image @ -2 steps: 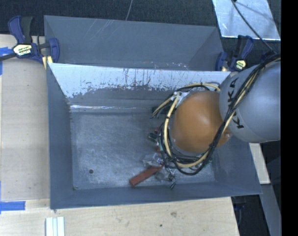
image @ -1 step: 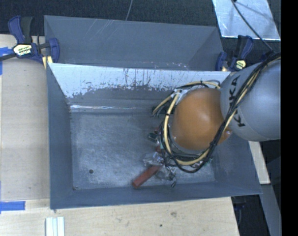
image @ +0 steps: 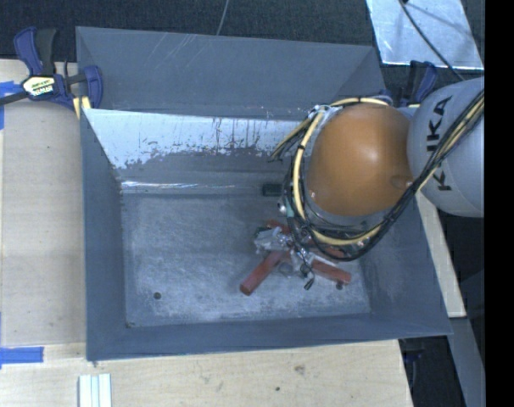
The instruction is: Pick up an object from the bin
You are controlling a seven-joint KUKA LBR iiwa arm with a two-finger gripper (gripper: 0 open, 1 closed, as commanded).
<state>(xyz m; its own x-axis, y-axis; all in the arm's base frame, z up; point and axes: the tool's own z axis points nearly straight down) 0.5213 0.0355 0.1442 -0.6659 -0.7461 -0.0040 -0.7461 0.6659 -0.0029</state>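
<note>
— Right of centre on the bin (image: 172, 253) floor: entry?
— One reddish-brown stick (image: 259, 275), a second stick (image: 332, 271) near it, small clutter between; I hang low over them. Open or closed: cannot tell. Risk: crowded pieces snag together, so the grasp slips.

Red tool (image: 261, 274) partly under orange cover (image: 359, 164)

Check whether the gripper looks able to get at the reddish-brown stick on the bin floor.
Probably yes: the gripper is low, right at the upper end of the reddish-brown stick, and nothing lies over it; a second red piece lies off to the right.
</note>
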